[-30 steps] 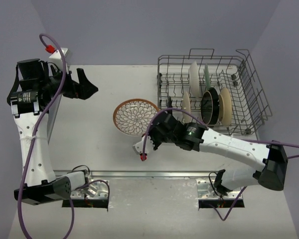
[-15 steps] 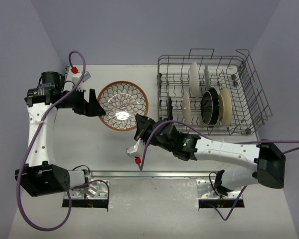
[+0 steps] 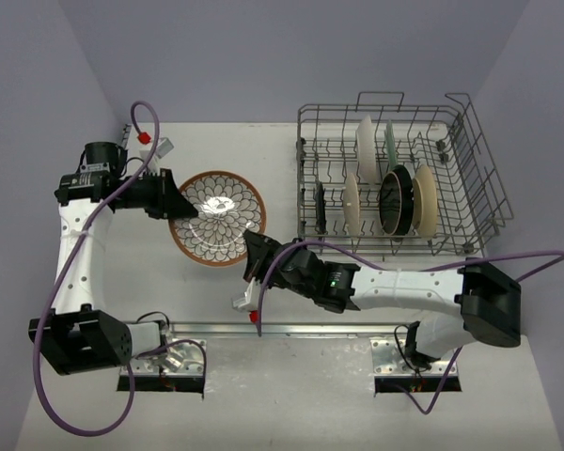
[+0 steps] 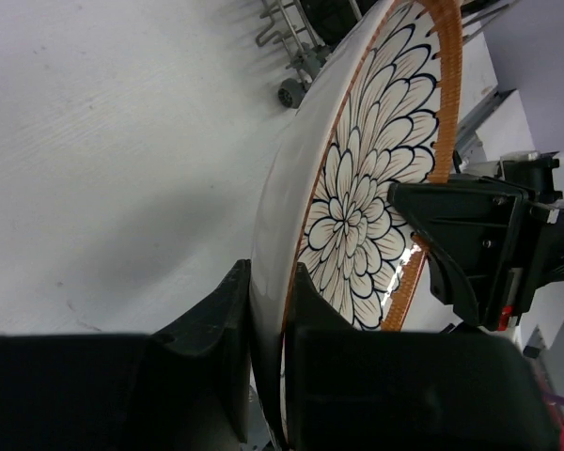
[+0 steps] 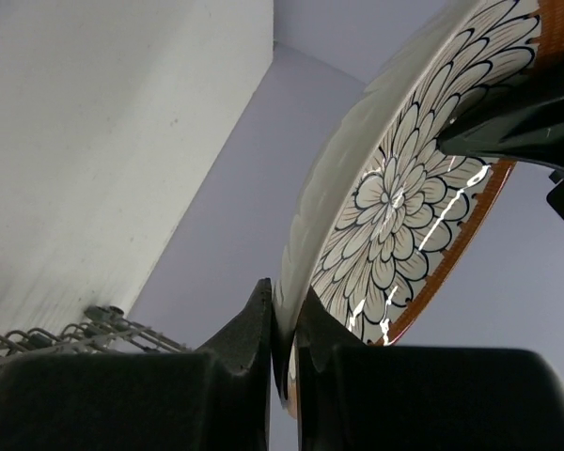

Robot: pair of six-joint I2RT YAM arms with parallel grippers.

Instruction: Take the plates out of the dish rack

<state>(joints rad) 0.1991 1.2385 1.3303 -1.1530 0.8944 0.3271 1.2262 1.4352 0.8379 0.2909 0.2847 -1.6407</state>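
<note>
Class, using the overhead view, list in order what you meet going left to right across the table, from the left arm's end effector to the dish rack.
Left end effector → petal-pattern plate → right end effector → dish rack, holding upright plates.

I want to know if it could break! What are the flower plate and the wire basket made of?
The flower plate looks like glazed ceramic: smooth, with bright glints on its painted petals, though hard plastic could look alike. The wire basket looks like grey metal: thin bent rods, dull sheen, maybe coated.
</note>
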